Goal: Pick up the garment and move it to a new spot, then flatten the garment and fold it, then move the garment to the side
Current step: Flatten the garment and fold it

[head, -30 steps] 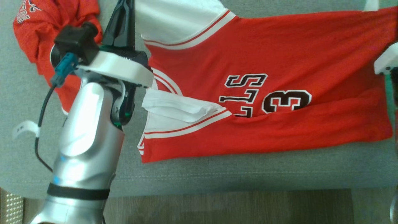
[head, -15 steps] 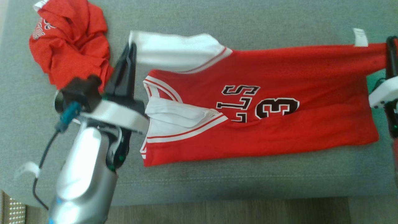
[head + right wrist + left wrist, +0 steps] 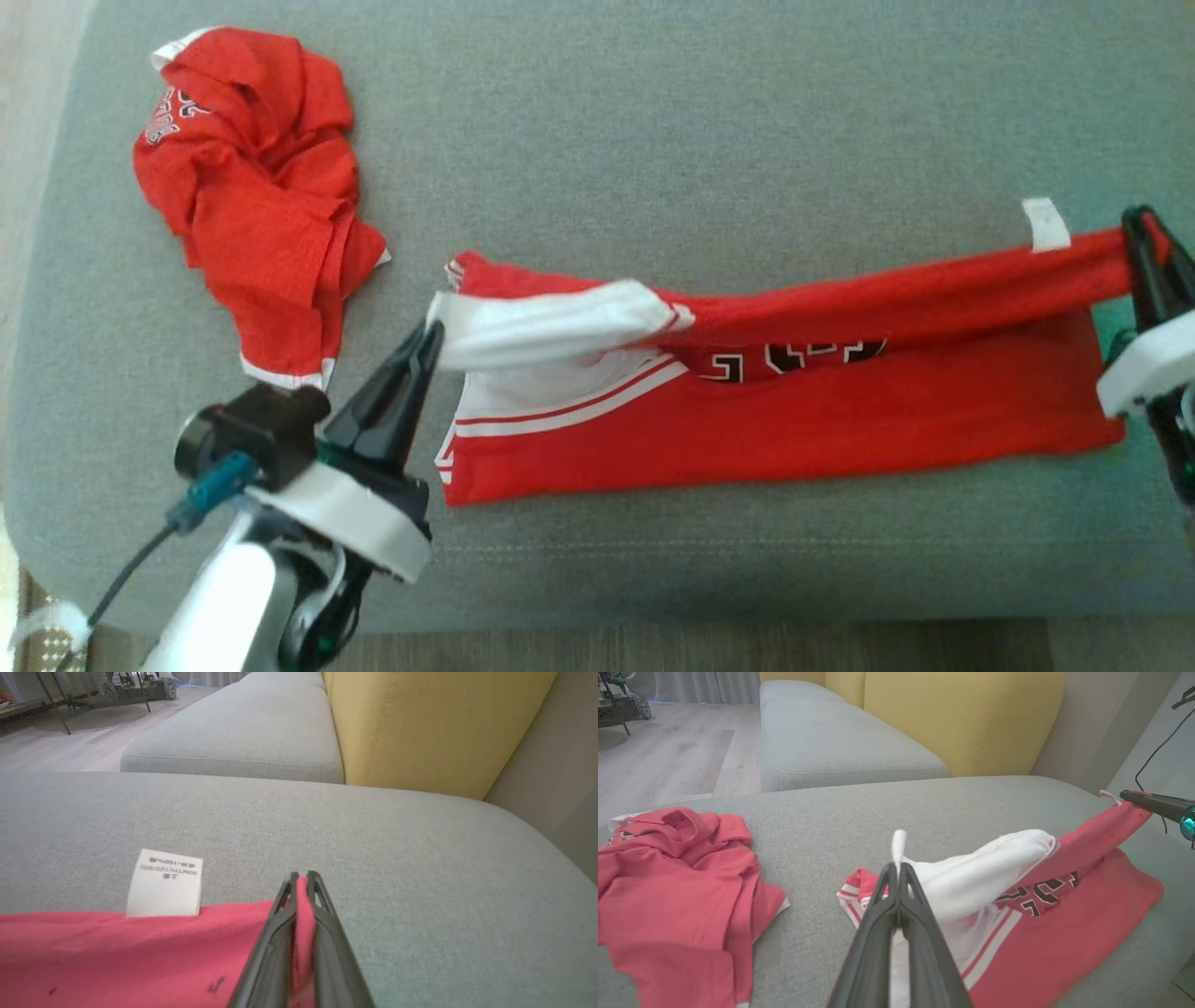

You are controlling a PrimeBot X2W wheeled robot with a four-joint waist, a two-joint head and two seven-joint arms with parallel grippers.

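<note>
Left gripper point(image 3: 429, 341), nearest the front edge, is clamped on the white sleeve point(image 3: 551, 327) of the red jersey with black-and-white lettering point(image 3: 794, 439). The jersey lies across the grey fabric seat cushion point(image 3: 653, 121), with its far edge lifted and taut. Right gripper point(image 3: 1141, 233) pinches the red hem beside a white care label point(image 3: 1044, 224). Farther left is a crumpled red garment point(image 3: 261, 215); beyond it, a yellow backrest point(image 3: 962, 718).

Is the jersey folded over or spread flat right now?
Half-folded jersey: left gripper and right gripper hold its far edge raised over the lettering.
</note>
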